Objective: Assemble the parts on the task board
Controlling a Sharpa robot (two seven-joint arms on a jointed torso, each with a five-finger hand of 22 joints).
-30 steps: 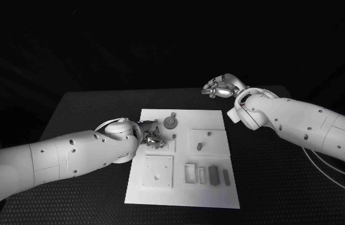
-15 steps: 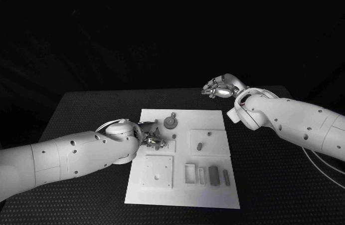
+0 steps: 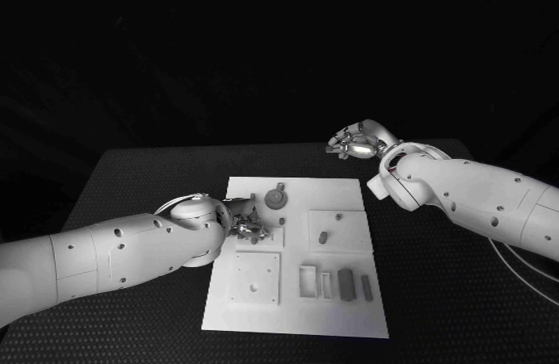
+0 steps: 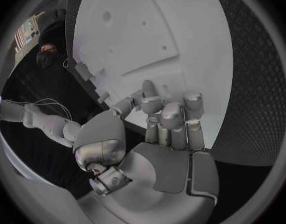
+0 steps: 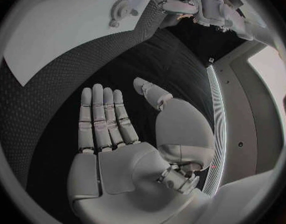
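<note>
The white task board (image 3: pixel 297 251) is being shown lying in the middle of the black bench (image 3: pixel 443 283), with small grey parts resting on it: a round disc-like part (image 3: pixel 276 197) near its far edge, a short peg (image 3: pixel 323 236) on a raised square, and slim bars (image 3: pixel 346 283) nearer the robot. The left hand (image 3: pixel 245 227) is being held still just over the board's left side, fingers curled together; whether a part is being pinched cannot be told. The right hand (image 5: pixel 112 129) is being held off the board, fingers straight, holding nothing. A placing step is judged underway, calling for fine alignment.
</note>
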